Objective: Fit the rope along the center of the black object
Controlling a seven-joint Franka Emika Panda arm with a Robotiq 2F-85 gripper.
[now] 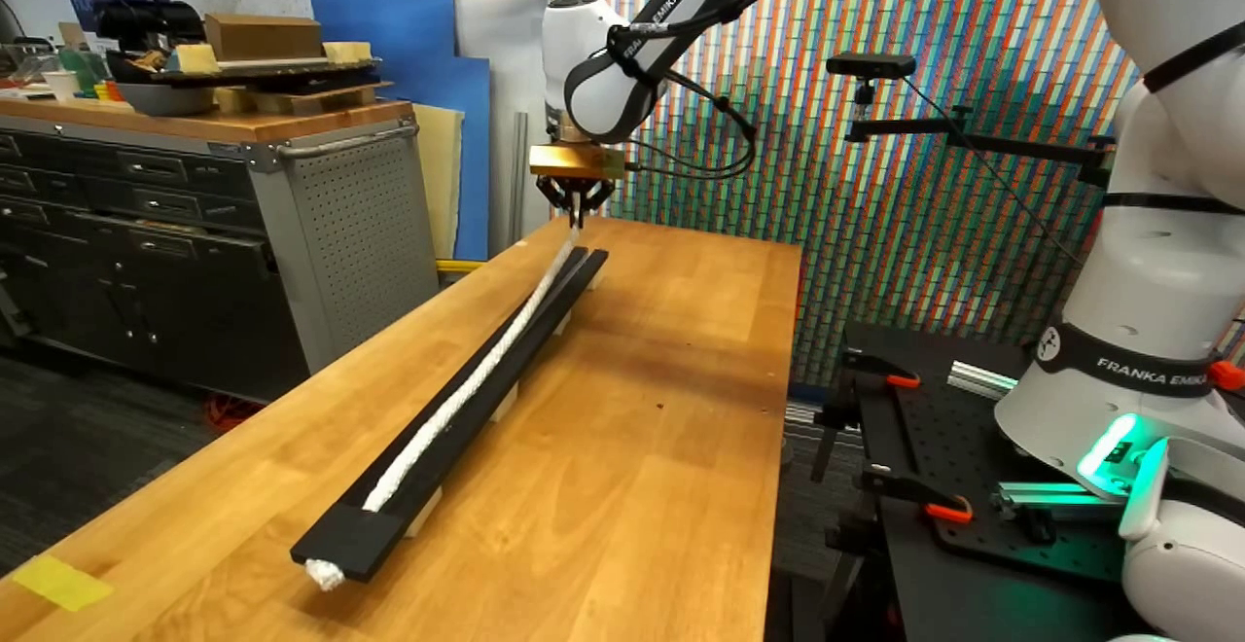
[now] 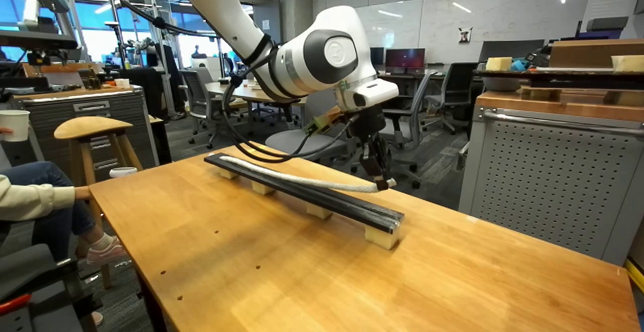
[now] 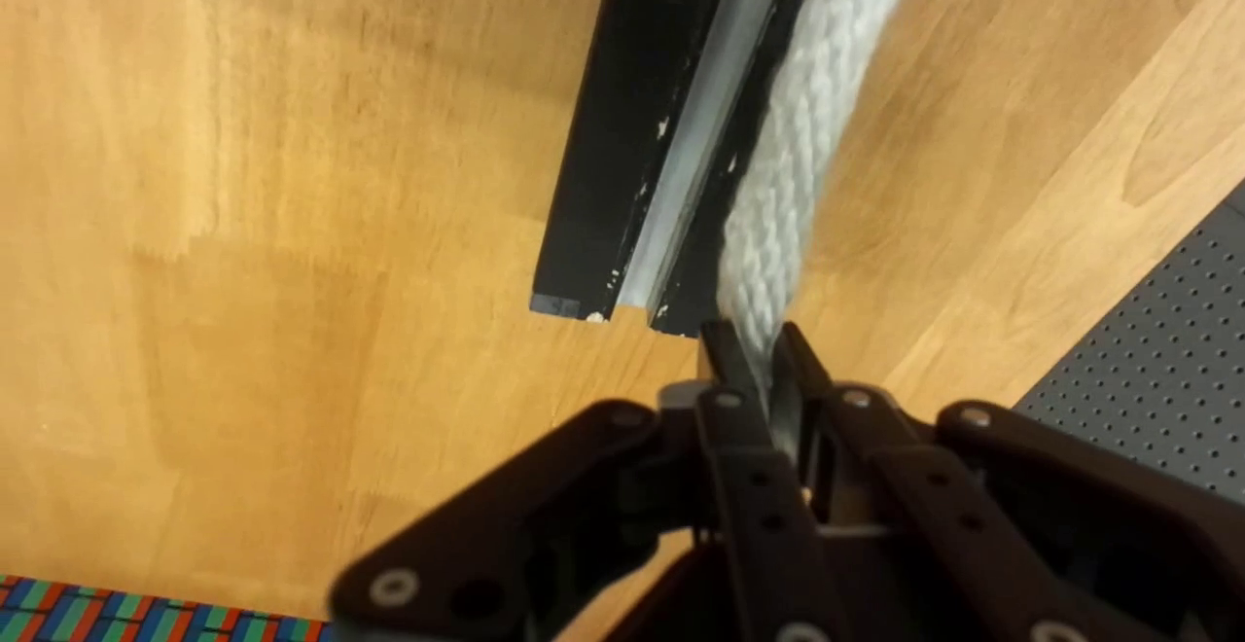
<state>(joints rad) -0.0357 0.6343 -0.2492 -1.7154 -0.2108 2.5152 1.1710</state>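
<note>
The table (image 2: 282, 281) is spreading below the tool (image 3: 754, 340). Lower than the tool, the black object (image 2: 312, 195) is lying on wooden blocks (image 2: 381, 238), which an exterior view is showing and the wrist view is hiding. From the tool, the rope (image 3: 807, 126) is running down onto it; in the wrist view, its nearest part is passing beside the groove (image 3: 683, 160). The tool, nearly closed, is gripping the rope from two sides.

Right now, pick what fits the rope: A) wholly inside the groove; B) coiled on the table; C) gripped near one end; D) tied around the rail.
C: in the wrist view the gripper is closed on the rope, and in an exterior view the rope's tip shows just beyond the gripper.
</note>
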